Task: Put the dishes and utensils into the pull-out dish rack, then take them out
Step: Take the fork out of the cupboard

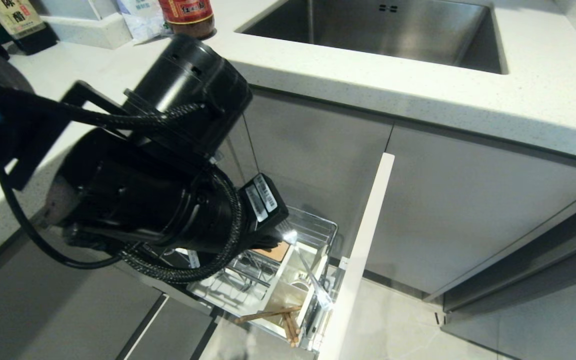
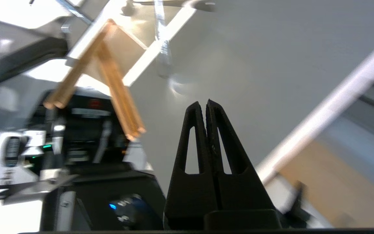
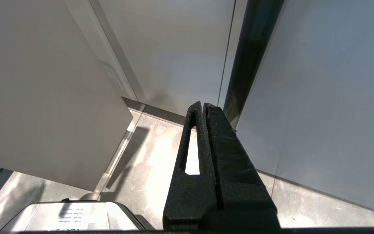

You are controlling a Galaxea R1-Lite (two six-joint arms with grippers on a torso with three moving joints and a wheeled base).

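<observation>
The pull-out dish rack (image 1: pixel 248 287) stands pulled out below the counter, its white panel front (image 1: pixel 363 250) edge-on. In its white utensil cup (image 1: pixel 293 280) lean the wooden chopsticks (image 1: pixel 273 315) and the silver fork (image 1: pixel 313 277). My left arm hangs just above the rack, hiding much of it. The left gripper (image 2: pixel 206 102) is shut with nothing in it, and the chopsticks (image 2: pixel 118 94) and the blurred fork (image 2: pixel 162 48) lie a little beyond its tips. My right gripper (image 3: pixel 203 104) is shut and empty, parked low over the floor by the cabinets. The dishes are out of view.
The white countertop (image 1: pixel 418 95) with a steel sink (image 1: pixel 393 30) runs above the rack. Sauce bottles (image 1: pixel 188 15) stand at its back left. Grey cabinet doors (image 1: pixel 468 210) flank the rack, and tiled floor (image 1: pixel 398 325) lies to the panel's right.
</observation>
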